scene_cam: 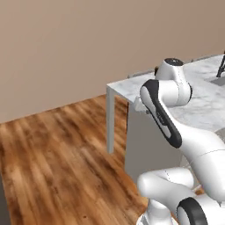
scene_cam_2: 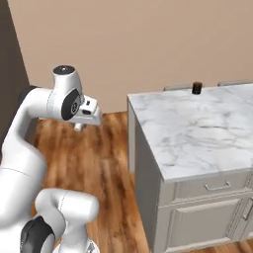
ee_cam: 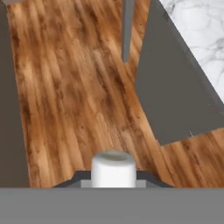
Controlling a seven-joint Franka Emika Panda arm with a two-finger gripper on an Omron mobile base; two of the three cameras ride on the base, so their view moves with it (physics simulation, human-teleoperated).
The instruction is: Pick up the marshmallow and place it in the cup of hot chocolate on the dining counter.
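Observation:
In the hand view a white soft-edged marshmallow (ee_cam: 113, 169) sits between my dark finger tips, with my gripper (ee_cam: 113, 178) shut on it. In the right base view the gripper (scene_cam_2: 79, 125) points down over the wooden floor, left of the dining counter (scene_cam_2: 197, 133) and off its end. The cup of hot chocolate (scene_cam_2: 196, 88), a small dark mug, stands at the counter's far edge, well to the right of my hand. The counter's marble top (ee_cam: 197, 26) shows at the upper right of the hand view.
The counter's grey end panel (ee_cam: 175, 87) and a thin grey leg (ee_cam: 127, 30) stand beside the hand. A black faucet (scene_cam: 222, 66) rises at the right edge of the left base view. Wooden floor (scene_cam: 57, 158) lies open to the left, with a beige wall behind.

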